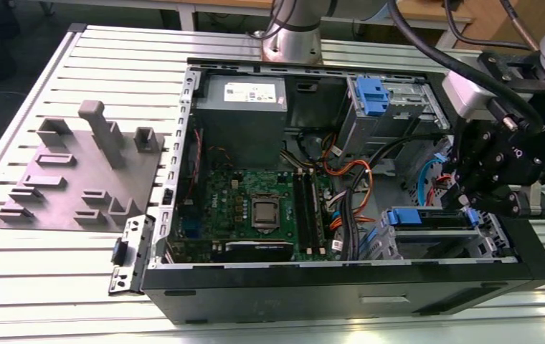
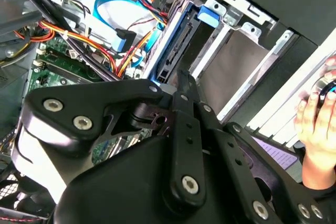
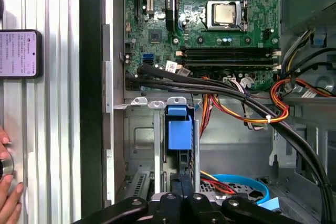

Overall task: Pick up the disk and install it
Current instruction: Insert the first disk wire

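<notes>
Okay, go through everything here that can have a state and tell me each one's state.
computer case: open, side panel off.
disk: slotted on edge in the drive cage.
gripper: down at that cage, by the disk.
processor: bare, no cooler on it.
phone: screen lit.

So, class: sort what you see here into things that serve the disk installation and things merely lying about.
Job: disk, drive bay, robot's hand, open computer case.
Lying about: grey fixture plate, phone, second blue carrier by the power supply.
</notes>
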Action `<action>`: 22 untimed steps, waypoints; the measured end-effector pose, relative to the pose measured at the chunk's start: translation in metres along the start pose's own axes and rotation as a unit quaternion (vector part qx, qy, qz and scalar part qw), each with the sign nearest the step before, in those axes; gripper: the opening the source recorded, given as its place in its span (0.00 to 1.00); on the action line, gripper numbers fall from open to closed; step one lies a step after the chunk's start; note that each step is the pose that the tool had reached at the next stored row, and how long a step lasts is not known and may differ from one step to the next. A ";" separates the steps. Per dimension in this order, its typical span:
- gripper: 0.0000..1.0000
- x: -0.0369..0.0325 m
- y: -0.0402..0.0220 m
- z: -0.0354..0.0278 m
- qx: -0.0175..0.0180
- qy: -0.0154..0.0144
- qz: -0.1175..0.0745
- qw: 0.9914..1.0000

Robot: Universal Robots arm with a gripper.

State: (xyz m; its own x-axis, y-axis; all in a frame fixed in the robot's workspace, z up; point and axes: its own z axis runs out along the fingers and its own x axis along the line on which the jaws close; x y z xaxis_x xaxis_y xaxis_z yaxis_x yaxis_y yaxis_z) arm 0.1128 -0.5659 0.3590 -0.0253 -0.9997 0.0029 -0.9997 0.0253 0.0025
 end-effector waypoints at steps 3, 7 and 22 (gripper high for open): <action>0.11 0.0000 0.0000 -0.0001 0.000 0.000 0.000 1.000; 0.11 0.0000 0.0000 -0.0001 0.000 0.000 0.000 1.000; 0.11 -0.0005 -0.0189 -0.0002 -0.009 0.000 0.000 1.000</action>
State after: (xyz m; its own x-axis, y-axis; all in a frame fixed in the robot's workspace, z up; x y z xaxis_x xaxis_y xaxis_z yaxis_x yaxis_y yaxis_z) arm 0.1317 -0.5659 0.3592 -0.0253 -0.9997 0.0027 -0.9995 0.0253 0.0201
